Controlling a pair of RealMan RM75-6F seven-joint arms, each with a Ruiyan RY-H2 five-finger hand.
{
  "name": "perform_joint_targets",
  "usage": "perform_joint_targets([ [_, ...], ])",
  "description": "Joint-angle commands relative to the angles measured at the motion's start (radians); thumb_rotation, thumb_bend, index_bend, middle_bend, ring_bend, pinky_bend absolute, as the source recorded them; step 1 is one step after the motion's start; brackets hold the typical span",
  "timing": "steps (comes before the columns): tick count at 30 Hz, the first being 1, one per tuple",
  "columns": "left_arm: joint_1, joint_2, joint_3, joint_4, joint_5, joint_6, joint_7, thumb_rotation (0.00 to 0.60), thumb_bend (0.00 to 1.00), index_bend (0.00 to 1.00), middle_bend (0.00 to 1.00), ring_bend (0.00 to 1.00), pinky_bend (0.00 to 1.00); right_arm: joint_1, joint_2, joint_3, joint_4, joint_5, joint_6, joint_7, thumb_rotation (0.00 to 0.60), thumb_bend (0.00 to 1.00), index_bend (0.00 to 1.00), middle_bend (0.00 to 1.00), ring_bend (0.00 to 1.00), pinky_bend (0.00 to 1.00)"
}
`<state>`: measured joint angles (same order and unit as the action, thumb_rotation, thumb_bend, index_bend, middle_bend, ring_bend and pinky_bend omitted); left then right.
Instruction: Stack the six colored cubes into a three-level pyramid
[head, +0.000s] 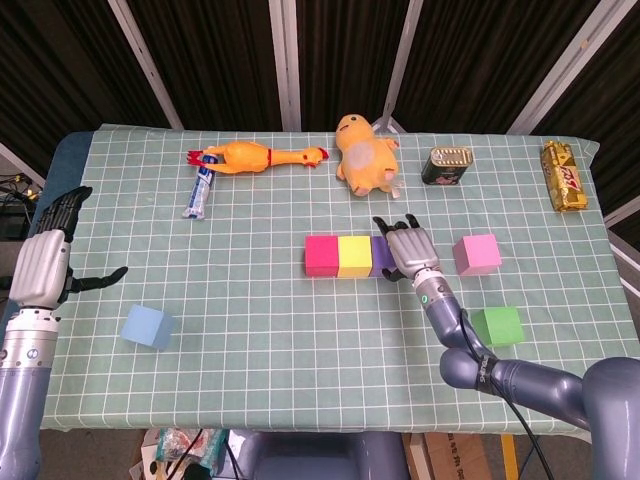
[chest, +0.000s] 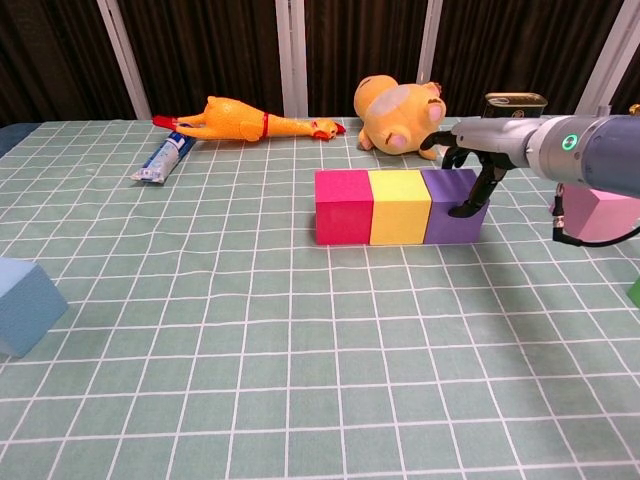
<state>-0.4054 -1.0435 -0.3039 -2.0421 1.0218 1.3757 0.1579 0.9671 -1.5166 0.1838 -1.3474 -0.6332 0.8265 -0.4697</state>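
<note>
Right hand pressed against a row of three cubes

The right hand (chest: 478, 150) touched the purple cube (chest: 450, 205), fingers curled over its top and side, beside the yellow cube (chest: 399, 206) and magenta cube (chest: 342, 206). The left hand (head: 45, 262) hung open, holding nothing, near the blue cube (head: 148, 326).

Robot lab, grid-cloth table (head: 300, 330), black curtains (head: 210, 50), scattered test props

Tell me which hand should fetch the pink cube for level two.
Right, probably. The right hand rests on the purple cube at the row's end, with the pink cube just beyond it on the same side. The left hand hangs at the left table edge, nearer the blue cube.
</note>
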Motion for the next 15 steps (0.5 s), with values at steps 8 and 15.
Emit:
perform_joint_targets([
  [8, 0.0, 0.002, -0.001, 0.0, -0.005, -0.005, 0.0, 0.6, 0.07, 0.0, 0.04, 0.0, 0.05, 0.0, -0.009, 0.001, 0.003, -0.007, 0.0, 0.002, 0.6, 0.31, 0.0, 0.31, 0.19, 0.01],
  [15, 0.001, 0.005, -0.003, 0.001, -0.011, -0.01, -0.005, 0.6, 0.07, 0.0, 0.04, 0.0, 0.05, 0.001, -0.008, -0.002, -0.005, 0.005, 0.002, -0.01, 0.6, 0.31, 0.0, 0.18, 0.15, 0.01],
])
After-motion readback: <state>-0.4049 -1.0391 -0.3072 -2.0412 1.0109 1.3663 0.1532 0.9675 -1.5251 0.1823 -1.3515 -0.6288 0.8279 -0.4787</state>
